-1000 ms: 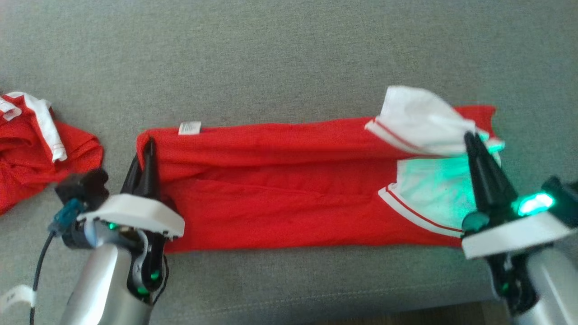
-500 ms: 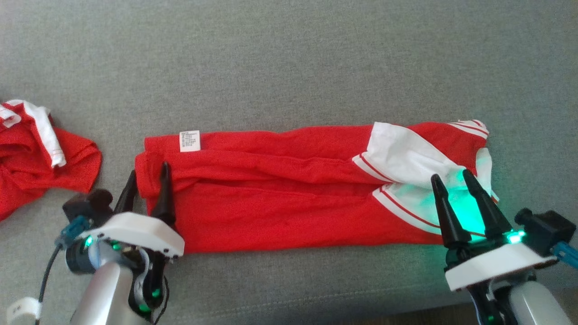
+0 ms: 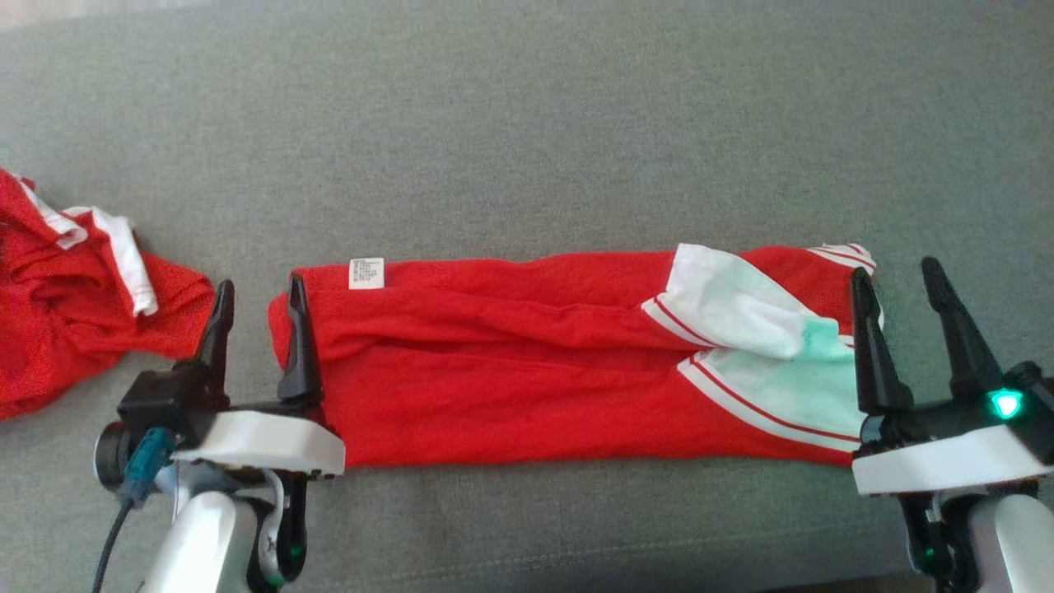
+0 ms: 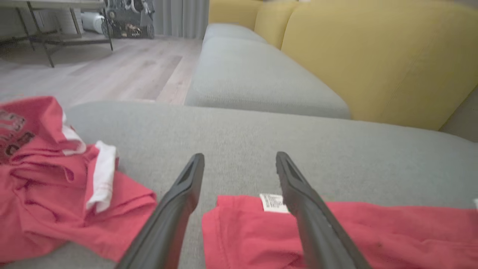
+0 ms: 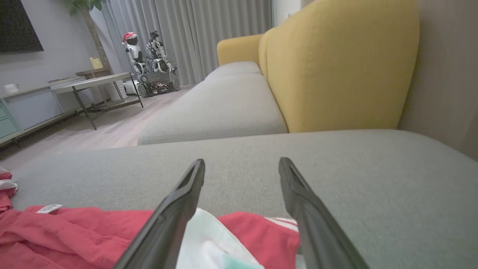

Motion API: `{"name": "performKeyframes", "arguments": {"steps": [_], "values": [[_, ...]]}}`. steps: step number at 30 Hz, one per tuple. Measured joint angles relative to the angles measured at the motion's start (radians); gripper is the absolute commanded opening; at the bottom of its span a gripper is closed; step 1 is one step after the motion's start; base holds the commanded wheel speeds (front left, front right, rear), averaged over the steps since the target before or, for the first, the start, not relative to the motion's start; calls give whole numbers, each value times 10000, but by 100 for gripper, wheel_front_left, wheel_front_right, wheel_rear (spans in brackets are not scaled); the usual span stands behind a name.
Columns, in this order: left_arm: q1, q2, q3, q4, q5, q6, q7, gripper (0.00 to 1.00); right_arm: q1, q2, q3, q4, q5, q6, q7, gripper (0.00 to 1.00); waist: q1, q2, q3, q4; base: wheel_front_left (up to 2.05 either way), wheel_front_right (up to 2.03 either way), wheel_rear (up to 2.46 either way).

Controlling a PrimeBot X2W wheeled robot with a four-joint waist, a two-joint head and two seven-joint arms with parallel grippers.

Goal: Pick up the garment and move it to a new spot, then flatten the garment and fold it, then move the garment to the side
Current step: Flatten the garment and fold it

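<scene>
One folded garment (image 3: 535,371), one heap (image 3: 74,329), two tools (image 3: 259,282) (image 3: 895,268).

Grey cushion (image 3: 527,123) open beyond garment (image 3: 510,371), crumpled shirt (image 3: 74,329) leftward

A long folded red garment with white sleeves (image 3: 527,371) lies lengthwise near the front edge of the grey fabric sofa cushion (image 3: 527,148), with a crumpled red-and-white garment (image 3: 58,329) just beside it toward the left edge. The left gripper (image 3: 259,284) straddles its left end, the right gripper (image 3: 896,268) its right.
</scene>
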Motion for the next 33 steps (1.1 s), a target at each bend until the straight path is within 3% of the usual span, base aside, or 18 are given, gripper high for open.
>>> {"name": "performKeyframes", "arguments": {"steps": [14, 33], "values": [[1208, 222, -598, -1062, 575, 46, -71, 100, 497, 182, 27, -100, -401, 0, 280, 100, 0, 0, -919, 132, 0, 0, 0], [1130, 274, -644, -1289, 571, 153, 102, 100, 315, 219, -58, 380, -272, 0, 453, 100, 0, 0, -706, 170, 0, 0, 0]]}}
